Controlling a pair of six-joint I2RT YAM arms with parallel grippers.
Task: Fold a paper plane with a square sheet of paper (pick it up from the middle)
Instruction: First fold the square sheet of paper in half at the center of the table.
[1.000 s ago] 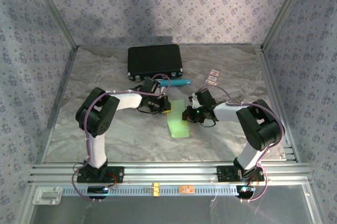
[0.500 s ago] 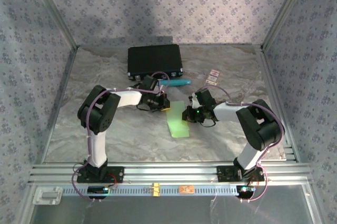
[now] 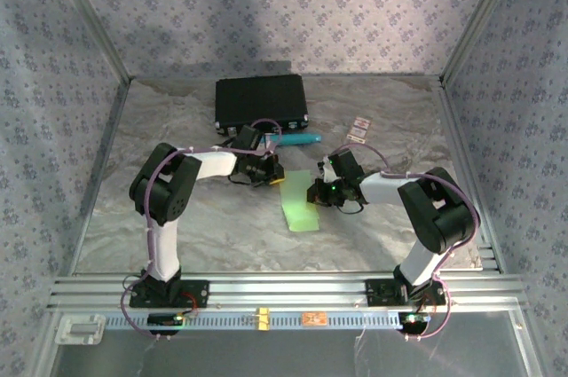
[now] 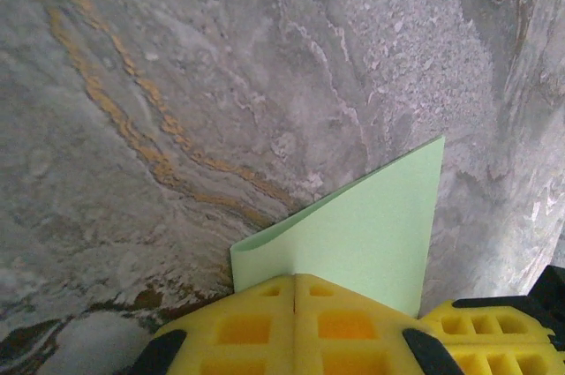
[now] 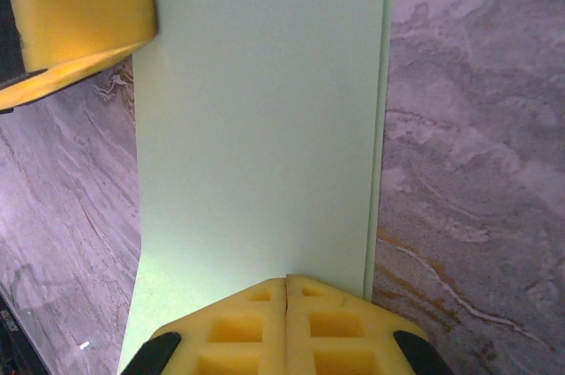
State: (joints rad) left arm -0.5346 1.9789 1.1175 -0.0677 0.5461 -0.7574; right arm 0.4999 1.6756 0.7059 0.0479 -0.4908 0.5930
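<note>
The square sheet of paper (image 3: 299,207), pale green, lies on the marble table doubled over into a long strip; no paper plane shape shows. My left gripper (image 3: 273,175) is shut, its yellow tips (image 4: 294,278) resting at the strip's far end (image 4: 371,225). My right gripper (image 3: 315,192) is shut too, its tips (image 5: 286,281) down on the strip's right side, beside the doubled edge (image 5: 265,128). No paper shows between either pair of pads. The left gripper's yellow finger (image 5: 79,13) touches the strip's left edge in the right wrist view.
A black case (image 3: 261,100) stands at the back of the table, with a teal tube (image 3: 300,139) just in front of it. Small cards (image 3: 358,129) lie at the back right. Metal frame posts and patterned walls bound the table.
The left gripper has slid slightly back and left along the strip's far end, uncovering a little more of the paper. The right arm has not moved.
</note>
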